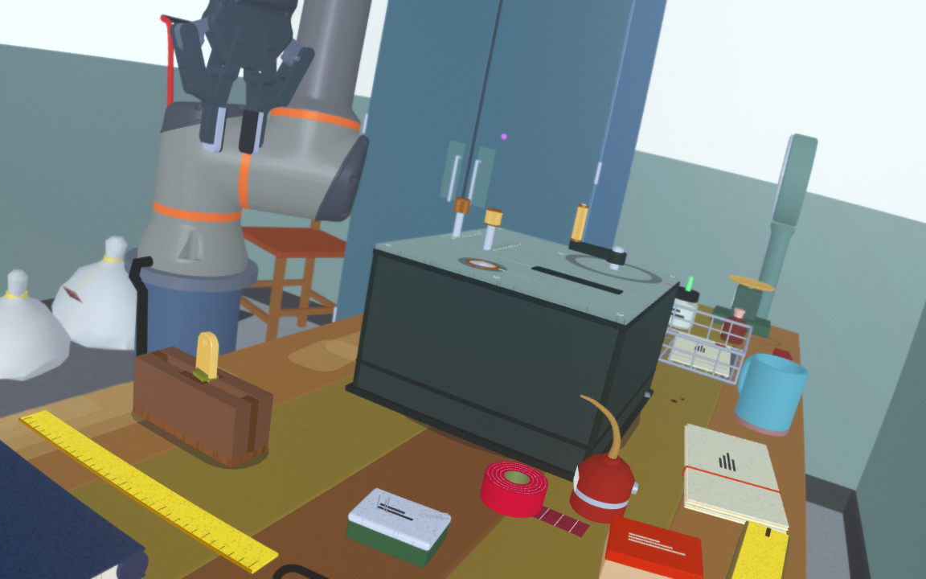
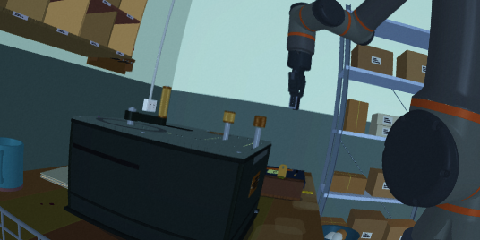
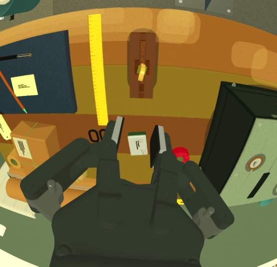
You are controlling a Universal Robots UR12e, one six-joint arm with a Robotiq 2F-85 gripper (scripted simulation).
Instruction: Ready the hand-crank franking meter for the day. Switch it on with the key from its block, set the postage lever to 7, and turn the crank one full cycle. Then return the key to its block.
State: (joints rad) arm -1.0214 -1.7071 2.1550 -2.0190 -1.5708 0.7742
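Observation:
The yellow key [image 1: 207, 354] [image 3: 141, 72] stands upright in the slot of its brown wooden block [image 1: 198, 404] [image 3: 141, 65] on the left part of the bench. My gripper [image 1: 231, 137] [image 2: 294, 102] [image 3: 137, 134] hangs high above the block, open and empty. To the right sits the dark franking meter [image 1: 510, 338] [image 2: 161, 175], with a round keyhole [image 1: 482, 264] [image 3: 254, 163], two brass-capped levers [image 1: 493, 217] [image 1: 461, 207] and a crank with a brass handle [image 1: 581, 223] [image 2: 165, 101] on its pale top.
A dark blue book [image 3: 36, 72] lies at the bench's left end beside a yellow ruler [image 1: 143, 490] [image 3: 97, 67]. In front of the meter lie a small green-and-white tin [image 1: 398, 526], a red tape roll [image 1: 515, 488] and a red oil can [image 1: 603, 486]. A blue mug [image 1: 769, 392] stands right.

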